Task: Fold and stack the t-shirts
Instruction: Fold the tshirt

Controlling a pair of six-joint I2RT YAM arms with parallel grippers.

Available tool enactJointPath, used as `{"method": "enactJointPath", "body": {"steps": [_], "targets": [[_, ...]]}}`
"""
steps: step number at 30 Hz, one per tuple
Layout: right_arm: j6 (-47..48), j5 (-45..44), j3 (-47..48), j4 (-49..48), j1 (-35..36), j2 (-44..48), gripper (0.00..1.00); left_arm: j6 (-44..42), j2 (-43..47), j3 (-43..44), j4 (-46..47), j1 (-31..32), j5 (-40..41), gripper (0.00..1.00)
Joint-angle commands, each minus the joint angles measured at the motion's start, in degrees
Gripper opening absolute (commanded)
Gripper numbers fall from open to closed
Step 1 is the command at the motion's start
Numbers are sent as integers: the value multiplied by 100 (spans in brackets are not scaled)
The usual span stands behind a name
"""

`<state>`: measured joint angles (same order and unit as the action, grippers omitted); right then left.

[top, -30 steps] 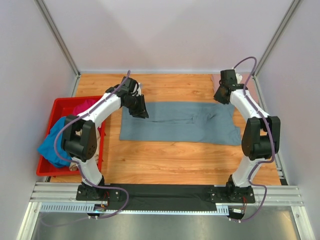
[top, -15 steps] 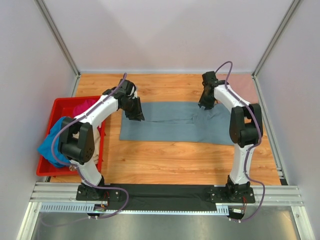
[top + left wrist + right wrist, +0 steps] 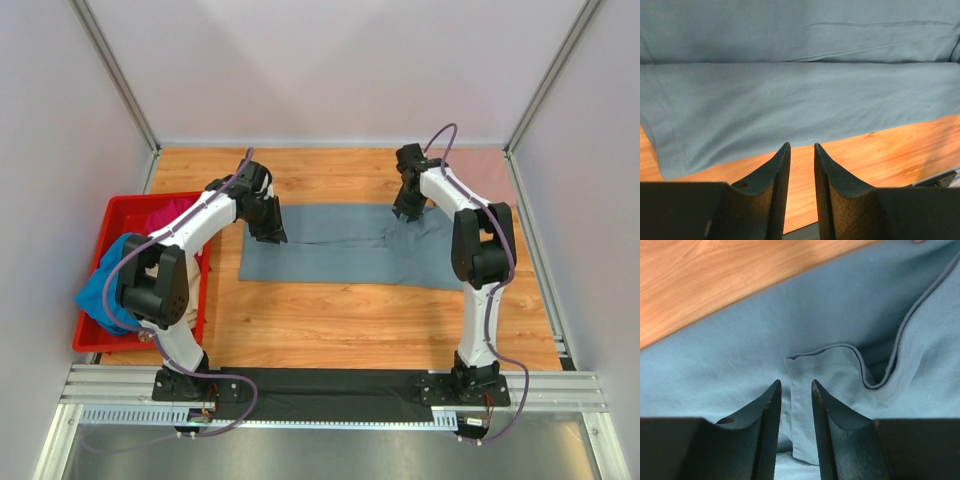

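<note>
Slate grey-blue t-shirt [image 3: 340,245]: spread flat as a wide band across the middle of the surface [image 3: 350,320]. One layer lapped over another, its edge running lengthwise in the left wrist view. Rumpled fold and a hemmed edge toward the right end.

Left hand [image 3: 272,232] [image 3: 801,145]: low over the left end of this shirt. Fingers parted by a narrow gap, nothing between them, bare wood and the cloth edge visible through the gap.

Right hand [image 3: 403,212] [image 3: 795,382]: low over the rumpled fold at the far edge, right of centre. Fingers parted by a narrow gap, nothing clamped. Cannot tell whether the tips touch the cloth.

Dusty-pink t-shirt [image 3: 495,165]: at the far right corner of the surface, close beside the right hand, well apart from the left.

Red bin [image 3: 125,200]: at the left edge of the surface. Contains a bright blue t-shirt [image 3: 105,285], draped over the near left rim, and a magenta t-shirt [image 3: 170,215] at the far end.
</note>
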<state>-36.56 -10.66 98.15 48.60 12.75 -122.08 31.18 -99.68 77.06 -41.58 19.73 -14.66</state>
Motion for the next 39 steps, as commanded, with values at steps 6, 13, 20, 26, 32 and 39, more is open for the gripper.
{"method": "enactJointPath", "body": {"steps": [6, 13, 20, 26, 32, 39], "targets": [[-212, -507, 424, 158, 78, -184, 28, 2, 221, 55, -52, -30, 7, 33], [-273, -596, 591, 264, 78, -369, 29, -42, 221, 46, -69, -48, 7, 33], [-300, -631, 609, 220, 87, -369, 17, -68, 212, 11, -60, -57, -2, 33], [-186, -613, 548, 62, 166, -176, 0, -94, 238, -6, -69, -65, 15, 33], [-71, -543, 407, -184, 315, -26, 0, -59, 247, -24, -52, -57, -2, 33], [-9, -629, 398, -246, 386, 18, 0, 11, 265, -121, 19, -65, -20, 33]]}}
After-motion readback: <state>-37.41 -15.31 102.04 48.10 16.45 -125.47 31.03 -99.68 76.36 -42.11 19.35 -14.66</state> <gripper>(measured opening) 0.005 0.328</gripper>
